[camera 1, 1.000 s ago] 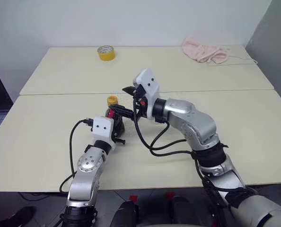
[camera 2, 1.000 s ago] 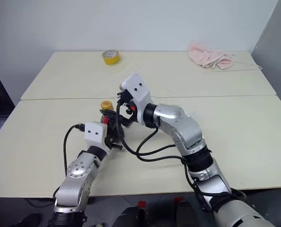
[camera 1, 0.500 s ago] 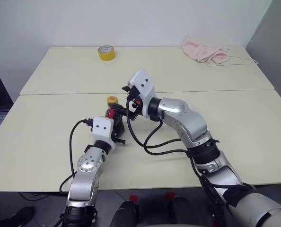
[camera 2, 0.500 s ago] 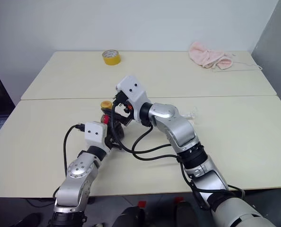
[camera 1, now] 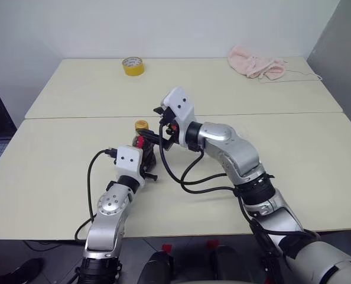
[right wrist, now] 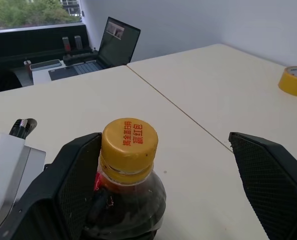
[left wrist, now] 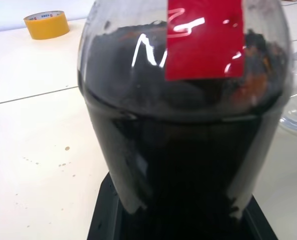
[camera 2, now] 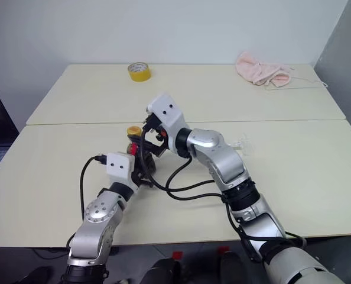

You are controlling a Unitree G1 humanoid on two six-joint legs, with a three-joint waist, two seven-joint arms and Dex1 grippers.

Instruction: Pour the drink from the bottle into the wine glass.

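Bottle [right wrist: 128,190] base hidden by left pincer [camera 1: 147,161]; wine glass [camera 2: 241,144] mostly occluded.

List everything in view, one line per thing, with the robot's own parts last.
bottle: one, clear plastic with a red label, upright on the near table
cap: one, yellow, on the bottle
drink: dark brown, almost black, inside the bottle
wine glass: one, clear, on the table beside the bottle
tape roll: one, yellow, far table, left part
cloth: one, pink, crumpled, far table, right part
tables: two, cream, set edge to edge
laptop: one, dark, open, beyond the table edge
left end effector: black, shut on the bottle's body
right end effector: black, open, fingers either side of the cap
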